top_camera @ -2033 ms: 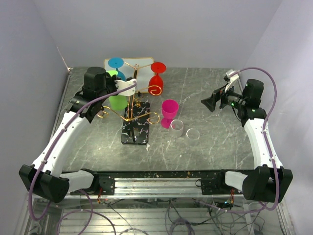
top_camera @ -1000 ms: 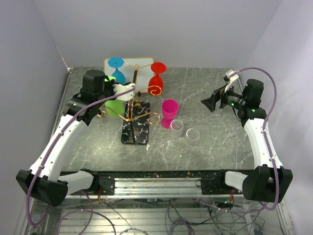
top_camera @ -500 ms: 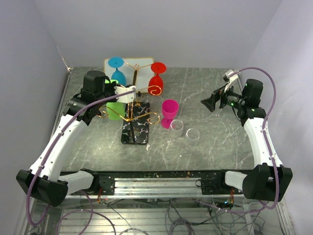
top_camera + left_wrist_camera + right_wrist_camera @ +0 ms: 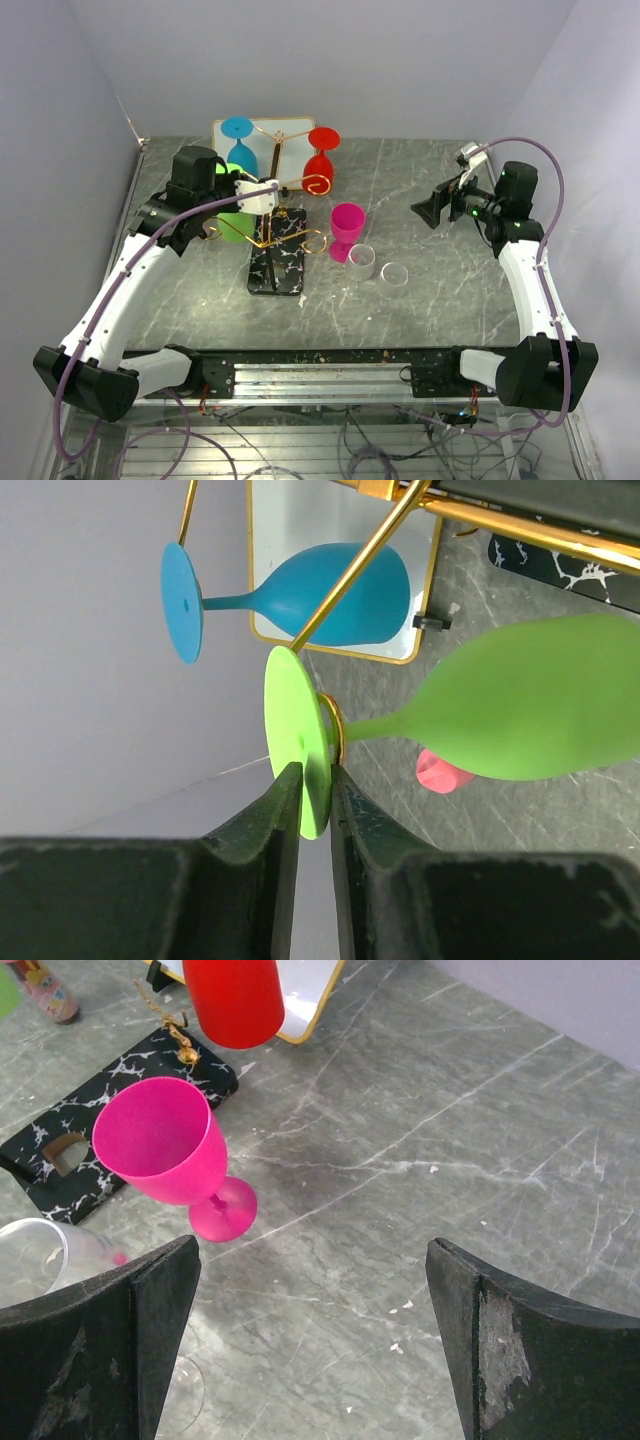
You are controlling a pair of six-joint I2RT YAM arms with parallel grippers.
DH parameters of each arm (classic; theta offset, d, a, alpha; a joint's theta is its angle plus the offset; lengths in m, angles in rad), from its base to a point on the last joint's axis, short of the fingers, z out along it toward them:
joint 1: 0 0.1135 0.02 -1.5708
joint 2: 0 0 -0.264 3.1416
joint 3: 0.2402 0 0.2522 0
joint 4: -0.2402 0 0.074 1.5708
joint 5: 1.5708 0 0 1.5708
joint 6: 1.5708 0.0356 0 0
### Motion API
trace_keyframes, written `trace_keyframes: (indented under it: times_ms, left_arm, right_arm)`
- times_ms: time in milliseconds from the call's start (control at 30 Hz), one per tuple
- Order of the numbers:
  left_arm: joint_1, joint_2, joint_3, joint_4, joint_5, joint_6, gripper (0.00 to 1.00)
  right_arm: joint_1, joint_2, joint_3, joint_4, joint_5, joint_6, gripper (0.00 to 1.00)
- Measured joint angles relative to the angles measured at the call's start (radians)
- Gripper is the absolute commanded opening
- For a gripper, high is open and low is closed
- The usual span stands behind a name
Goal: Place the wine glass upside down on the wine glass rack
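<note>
My left gripper [image 4: 226, 178] is opening at the round foot of a green wine glass [image 4: 237, 222]. The glass hangs bowl-down at the left arm of the gold wine glass rack [image 4: 272, 195]. In the left wrist view my fingers [image 4: 288, 790] are slightly open around the green foot [image 4: 298, 735], and the stem sits inside a gold curl [image 4: 336, 732] of the rack arm, with the bowl [image 4: 530, 715] beyond. The rack stands on a black veined base [image 4: 283, 262]. My right gripper [image 4: 432, 212] is open and empty above the table, also seen in the right wrist view [image 4: 310, 1340].
A blue glass [image 4: 240, 148] and a red glass [image 4: 321, 160] hang on the rack. A pink glass [image 4: 346, 230] stands upright right of the base, with a clear glass [image 4: 377, 266] standing beside it. A white gold-rimmed tray [image 4: 290, 128] lies behind the rack.
My left gripper has moved the green glass slightly down and toward the near side at the rack arm. The right arm has not moved.
</note>
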Motion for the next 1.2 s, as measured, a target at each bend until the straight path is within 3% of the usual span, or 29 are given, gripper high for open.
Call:
trace_keyframes:
  times_ms: [400, 633, 1200]
  left_arm:
    - [-0.002, 0.0, 0.012, -0.065, 0.029, -0.002, 0.45]
    - [-0.002, 0.0, 0.06, -0.125, 0.05, -0.01, 0.66]
    - [-0.002, -0.093, 0.081, -0.19, 0.064, -0.107, 0.78]
  right_arm:
    - [0.0, 0.0, 0.0, 0.0, 0.013, -0.001, 0.95]
    - [0.0, 0.011, 0.0, 0.0, 0.021, -0.004, 0.96]
    - [-0.003, 0.04, 0.0, 0.0, 0.061, -0.008, 0.96]
